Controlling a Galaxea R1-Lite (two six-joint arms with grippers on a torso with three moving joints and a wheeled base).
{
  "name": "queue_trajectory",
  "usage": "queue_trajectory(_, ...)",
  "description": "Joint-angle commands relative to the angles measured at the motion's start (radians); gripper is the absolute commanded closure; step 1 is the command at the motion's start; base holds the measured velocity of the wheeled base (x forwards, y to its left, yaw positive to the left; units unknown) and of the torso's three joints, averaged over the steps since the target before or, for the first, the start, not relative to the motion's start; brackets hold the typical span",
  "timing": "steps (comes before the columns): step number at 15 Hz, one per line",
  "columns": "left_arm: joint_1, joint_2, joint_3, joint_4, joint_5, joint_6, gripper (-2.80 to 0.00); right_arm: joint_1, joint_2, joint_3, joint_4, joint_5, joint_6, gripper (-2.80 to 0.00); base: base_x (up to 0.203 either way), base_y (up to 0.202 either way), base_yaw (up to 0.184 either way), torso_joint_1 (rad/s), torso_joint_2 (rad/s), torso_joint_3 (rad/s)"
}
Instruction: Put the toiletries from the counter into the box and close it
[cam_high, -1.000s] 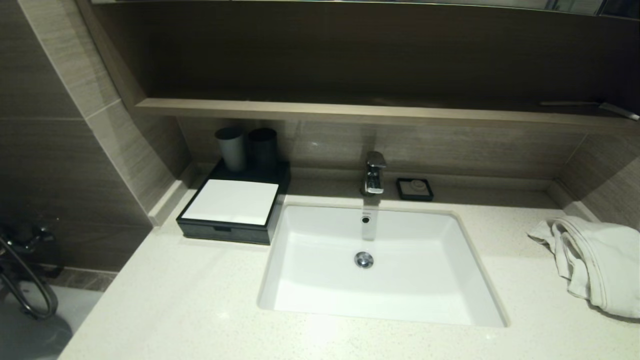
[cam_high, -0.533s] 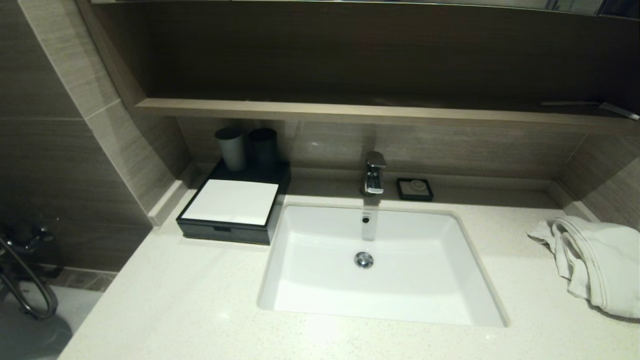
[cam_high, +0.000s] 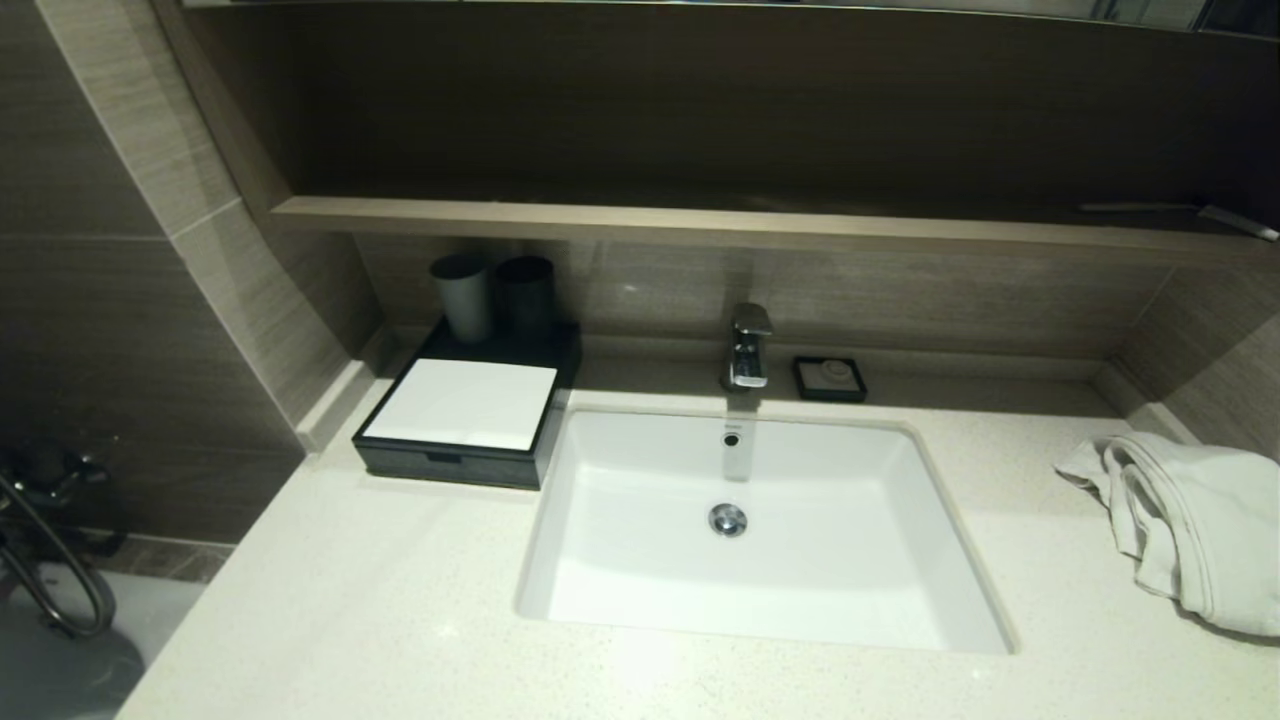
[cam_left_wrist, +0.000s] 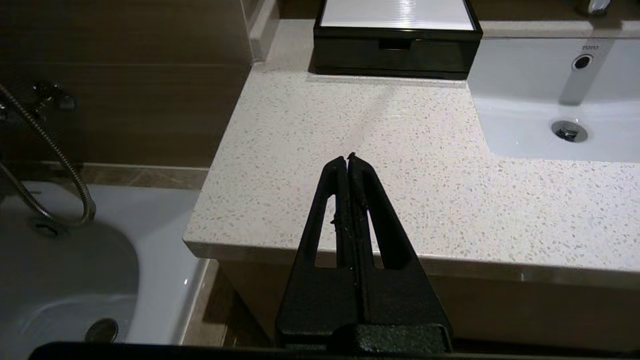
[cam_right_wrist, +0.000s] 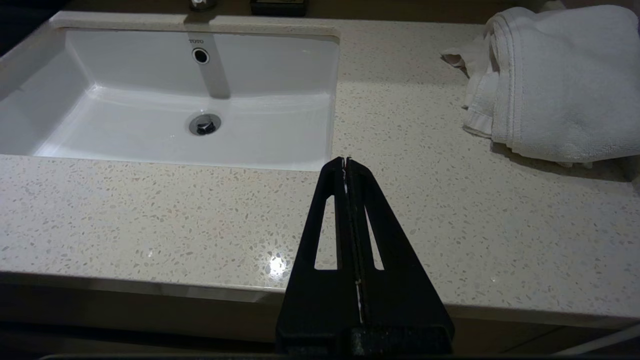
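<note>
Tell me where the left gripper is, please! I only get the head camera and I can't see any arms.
Observer: The left gripper hangs over the front edge of the counter. It is shut and empty, and it points toward the box.
Operator: And the other one?
Observer: The right gripper is shut and empty too. It is over the counter by the sink's front right corner, with the towel beyond it.
Operator: Is anything written on the sink?
Observer: Yes, TOTO is printed just above the overflow hole.
</note>
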Motion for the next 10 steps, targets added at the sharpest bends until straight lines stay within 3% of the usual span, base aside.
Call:
queue_trajectory(1, 0.001, -0.002, 0.001, 0.0, 0.0, -0.002, 0.0, 0.0, 0.001, 0.0, 0.0, 0.0, 0.0, 0.0, 0.0, 0.0, 0.0, 0.0, 0.0, 0.0)
queue_trajectory(10, 0.001, -0.002, 0.0, 0.001, 0.003, -0.009, 0.0, 0.0, 0.0, 0.0, 0.001, -0.001, -0.002, 0.0, 0.0, 0.0, 0.0, 0.0, 0.0, 0.0)
